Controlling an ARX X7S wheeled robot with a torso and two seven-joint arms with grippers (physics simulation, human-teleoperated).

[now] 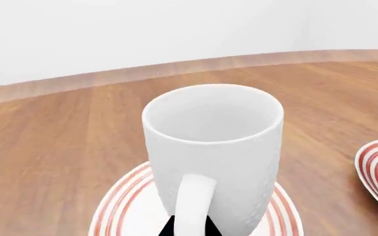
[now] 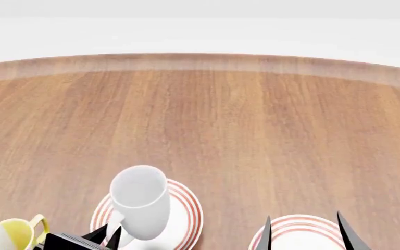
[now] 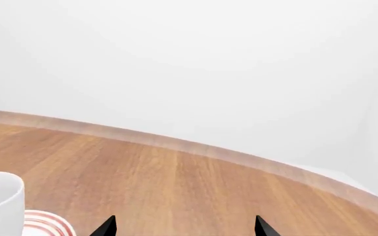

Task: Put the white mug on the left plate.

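The tall all-white mug (image 2: 139,200) stands upright over the left plate (image 2: 186,213), a white plate with red rings. In the left wrist view the mug (image 1: 215,142) fills the middle, with the plate (image 1: 126,206) under it. My left gripper (image 1: 189,228) holds the mug's loop handle, a black fingertip (image 1: 165,229) tight against each side; it also shows in the head view (image 2: 106,237). I cannot tell whether the mug's base touches the plate. My right gripper (image 2: 303,232) is open and empty above the right plate (image 2: 301,229). In the right wrist view its gripper (image 3: 183,228) is spread wide.
A white mug with yellow inside and handle (image 2: 9,234) stands at the near left, close to my left arm. The right plate's rim (image 1: 376,169) shows beside the left plate. The wooden tabletop (image 2: 221,130) runs to a curved far edge.
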